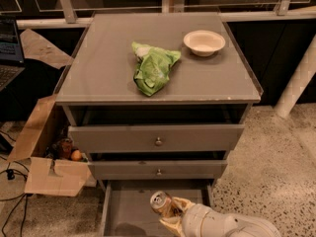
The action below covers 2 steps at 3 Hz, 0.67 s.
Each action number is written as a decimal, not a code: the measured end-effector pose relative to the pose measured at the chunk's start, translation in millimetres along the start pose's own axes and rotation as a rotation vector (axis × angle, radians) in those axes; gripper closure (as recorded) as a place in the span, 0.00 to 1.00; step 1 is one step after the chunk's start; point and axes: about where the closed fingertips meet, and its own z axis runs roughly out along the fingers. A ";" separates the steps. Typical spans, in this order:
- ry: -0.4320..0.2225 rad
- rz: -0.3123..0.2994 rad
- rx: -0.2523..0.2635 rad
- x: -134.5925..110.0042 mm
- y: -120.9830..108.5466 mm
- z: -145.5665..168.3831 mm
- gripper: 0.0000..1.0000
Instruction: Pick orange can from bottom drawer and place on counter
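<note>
Lifting | pale two-finger tool (pixel 173 213) grips tilted brownish-orange drink can (pixel 161 202) inside grey bottom drawer (pixel 123 212) | advise withdrawing outward before rising.

The gripper (pixel 170 215), clasping orange can (pixel 160 201), sits in bottom drawer (pixel 128 209) under two protruding upper drawers (pixel 123 138). Green bag (pixel 153 68) and bowl (pixel 204 42) obstruct counter (pixel 101 68); left side open.

A crumpled green plastic bag (pixel 154 69) lies near a shallow round white bowl (pixel 204 42), not touching. Two grey drawers with round metal knobs (pixel 118 138) stand partly open. An open brown cardboard box (pixel 47 174) sits on the speckled floor (pixel 276 167).
</note>
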 end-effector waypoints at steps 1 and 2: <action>-0.052 -0.116 0.033 -60.1 -6.1 -25.0 1.00; -0.096 -0.311 0.014 -133.7 -1.2 -55.8 1.00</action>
